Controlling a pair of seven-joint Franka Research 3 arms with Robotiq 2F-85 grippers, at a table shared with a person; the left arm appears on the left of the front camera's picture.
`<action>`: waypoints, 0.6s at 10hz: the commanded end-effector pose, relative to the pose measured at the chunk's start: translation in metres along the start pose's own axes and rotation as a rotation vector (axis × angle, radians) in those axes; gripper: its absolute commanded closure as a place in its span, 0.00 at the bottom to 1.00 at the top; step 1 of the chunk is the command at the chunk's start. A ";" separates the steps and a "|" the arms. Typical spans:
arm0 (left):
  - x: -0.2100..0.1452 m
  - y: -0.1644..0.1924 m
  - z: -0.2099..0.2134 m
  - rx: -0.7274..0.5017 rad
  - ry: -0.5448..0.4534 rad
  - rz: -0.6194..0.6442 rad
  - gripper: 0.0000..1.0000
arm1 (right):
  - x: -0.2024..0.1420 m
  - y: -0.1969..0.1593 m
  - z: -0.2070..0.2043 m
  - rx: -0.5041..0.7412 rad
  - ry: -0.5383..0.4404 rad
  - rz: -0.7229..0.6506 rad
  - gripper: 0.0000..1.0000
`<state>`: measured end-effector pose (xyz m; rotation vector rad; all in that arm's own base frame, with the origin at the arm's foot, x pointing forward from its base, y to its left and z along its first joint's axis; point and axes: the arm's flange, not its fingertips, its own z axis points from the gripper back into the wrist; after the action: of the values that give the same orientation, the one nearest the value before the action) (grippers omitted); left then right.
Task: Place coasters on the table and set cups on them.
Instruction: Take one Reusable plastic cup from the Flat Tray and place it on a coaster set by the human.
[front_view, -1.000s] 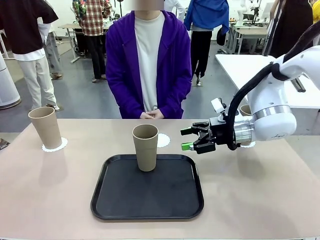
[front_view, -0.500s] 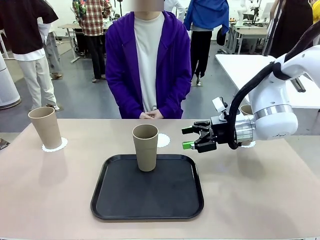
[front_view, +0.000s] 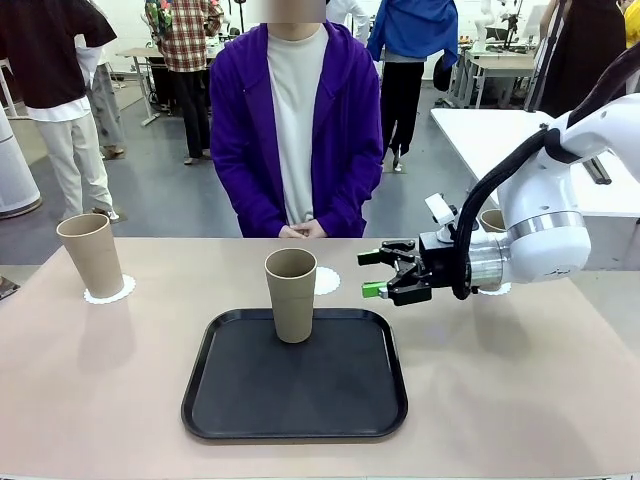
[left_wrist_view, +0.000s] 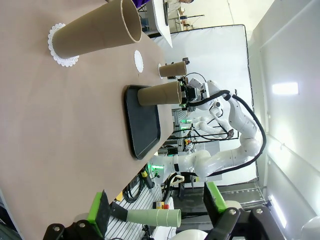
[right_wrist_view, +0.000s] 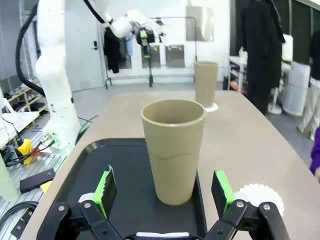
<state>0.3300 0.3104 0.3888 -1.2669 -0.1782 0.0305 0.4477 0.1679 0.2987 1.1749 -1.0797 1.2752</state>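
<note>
A tan cup (front_view: 291, 295) stands upright at the back of the black tray (front_view: 300, 395). My right gripper (front_view: 380, 273) hovers open just to its right, level with its upper half, fingers pointing at it. In the right wrist view the cup (right_wrist_view: 174, 150) stands ahead of the open gripper (right_wrist_view: 164, 189), centred between its green pads. An empty coaster (front_view: 327, 281) lies behind the tray. A second cup (front_view: 90, 255) stands on a coaster (front_view: 109, 292) at the far left. A third cup (front_view: 490, 220) shows behind my right arm, on a coaster (front_view: 497, 290). My left gripper (left_wrist_view: 157, 210) is open, high off the table (left_wrist_view: 60, 125).
A person in a purple jacket stands at the far side with hands (front_view: 303, 230) clasped, off the table. A white table (front_view: 480, 130) stands behind at the right. Bare tabletop (front_view: 520, 400) lies on both sides of the tray.
My right gripper has edged slightly up and left toward the cup on the tray. The cups, coasters and person have not moved.
</note>
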 end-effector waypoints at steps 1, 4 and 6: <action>-0.001 -0.001 0.000 0.002 -0.003 0.001 0.00 | -0.013 -0.009 -0.011 0.068 -0.091 0.103 0.00; -0.001 -0.001 0.000 0.002 -0.003 0.001 0.00 | -0.033 -0.013 -0.027 0.071 -0.078 0.112 0.00; -0.001 -0.001 0.000 0.002 -0.003 0.001 0.00 | -0.044 -0.004 -0.028 0.046 -0.032 0.074 0.00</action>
<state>0.3301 0.3103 0.3888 -1.2670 -0.1781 0.0303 0.4534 0.1879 0.2582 1.2484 -1.1370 1.3441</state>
